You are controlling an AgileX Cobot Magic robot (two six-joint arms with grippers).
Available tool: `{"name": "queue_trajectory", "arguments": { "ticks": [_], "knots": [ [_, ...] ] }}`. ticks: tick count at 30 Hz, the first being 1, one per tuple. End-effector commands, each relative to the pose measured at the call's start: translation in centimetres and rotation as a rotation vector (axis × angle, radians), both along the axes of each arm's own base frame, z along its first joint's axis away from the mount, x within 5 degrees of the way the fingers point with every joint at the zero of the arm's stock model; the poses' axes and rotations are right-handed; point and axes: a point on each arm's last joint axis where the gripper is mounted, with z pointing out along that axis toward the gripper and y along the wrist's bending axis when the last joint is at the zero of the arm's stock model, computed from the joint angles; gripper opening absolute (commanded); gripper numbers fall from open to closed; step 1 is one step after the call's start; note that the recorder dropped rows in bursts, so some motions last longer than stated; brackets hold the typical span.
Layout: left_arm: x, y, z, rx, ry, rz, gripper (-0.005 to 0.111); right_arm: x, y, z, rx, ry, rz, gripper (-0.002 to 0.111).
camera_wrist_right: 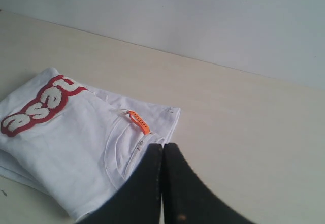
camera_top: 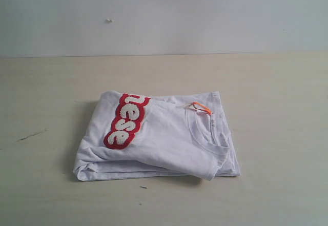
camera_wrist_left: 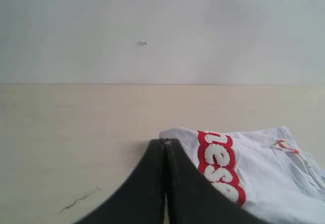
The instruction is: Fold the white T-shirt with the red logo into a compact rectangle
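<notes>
The white T-shirt point(camera_top: 164, 144) lies mid-table point(camera_top: 277, 82) as a thick, roughly rectangular bundle, well clear of the far edge where the wall begins. The red logo point(camera_top: 125, 121) wraps over its far fold. The collar point(camera_top: 205, 134) and the orange neck tag point(camera_top: 201, 107) face up on the side toward the table's right edge. The left gripper point(camera_wrist_left: 165, 142) has its jaws pressed together on nothing, near the logo end. The right gripper point(camera_wrist_right: 162, 147) is likewise closed and empty, by the collar side. Neither reaches over the cloth in the wide view.

To my eye the folding looks nearly done, so the danger is undoing it. The top layer ends in a loose flap overhanging the stacked layers at the bundle's near corner, and a nudge there would flip it open. The table looks smooth, so a closed jaw pushing sideways to square things would likely slide the whole stack or shear its layers apart. The tag loop and open neckline could also snag a fingertip.
</notes>
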Motion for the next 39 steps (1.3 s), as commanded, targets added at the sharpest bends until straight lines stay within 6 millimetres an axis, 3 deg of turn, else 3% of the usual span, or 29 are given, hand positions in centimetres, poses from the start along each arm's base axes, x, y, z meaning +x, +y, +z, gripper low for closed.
{"name": "queue_trajectory", "arguments": {
  "ticks": [1, 16, 22, 39],
  "knots": [
    [-0.2, 0.1, 0.1, -0.003, -0.012, 0.002, 0.000, -0.1, 0.0, -0.1, 0.006, -0.001, 0.002, 0.000],
    [-1.9, 0.5, 1.0, 0.063, -0.143, -0.005, 0.000, -0.1, 0.0, -0.1, 0.006, -0.001, 0.002, 0.000],
    [-2.4, 0.8, -0.4, 0.184, -0.172, -0.004, 0.000, -0.1, 0.0, -0.1, 0.006, -0.001, 0.002, 0.000],
    [-4.0, 2.1, -6.0, 0.097, -0.087, 0.154, 0.000, -0.1, 0.0, -0.1, 0.006, -0.001, 0.002, 0.000]
  ]
}}
